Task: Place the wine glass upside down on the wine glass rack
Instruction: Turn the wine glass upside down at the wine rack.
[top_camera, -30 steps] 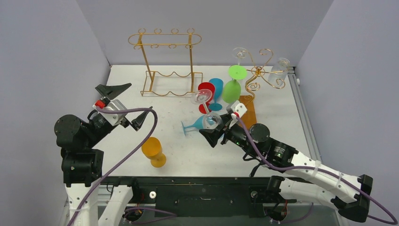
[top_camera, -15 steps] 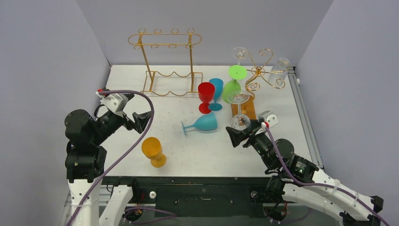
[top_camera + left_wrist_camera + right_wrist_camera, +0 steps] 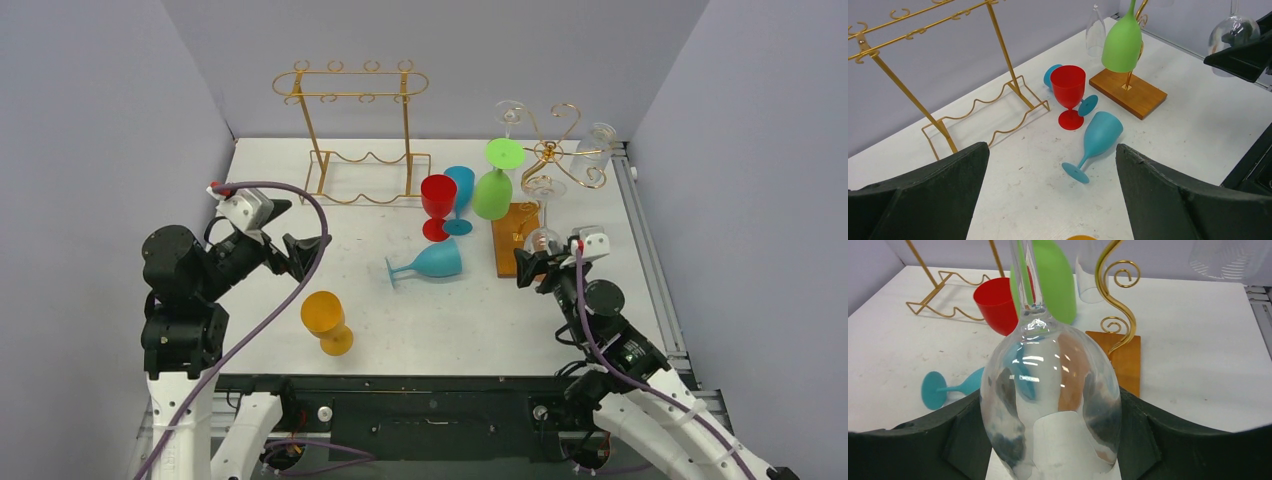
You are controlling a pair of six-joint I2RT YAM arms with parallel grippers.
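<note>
A clear wine glass [image 3: 541, 238] hangs upside down, foot uppermost, with my right gripper [image 3: 535, 265] shut on its bowl. In the right wrist view the bowl [image 3: 1050, 400] fills the space between both fingers [image 3: 1158, 440] and the stem rises out of frame. It is held just in front of the curly gold wine glass rack [image 3: 552, 150] and above that rack's wooden base [image 3: 514, 232]. A green glass [image 3: 492, 192] and two clear glasses hang from the rack. My left gripper [image 3: 290, 232] stands open and empty at the table's left, well away from the rack.
A red glass [image 3: 437, 205] stands and a blue glass [image 3: 459, 195] lies left of the rack. Another blue glass [image 3: 428, 264] lies on its side mid-table. A yellow glass [image 3: 327, 322] sits near the front. A tall gold frame rack [image 3: 350, 130] stands at the back.
My right arm has carried the clear glass from beside the mid-table blue glass rightward and back to the curly rack's base. The left arm has swung its gripper slightly toward the table's middle.
</note>
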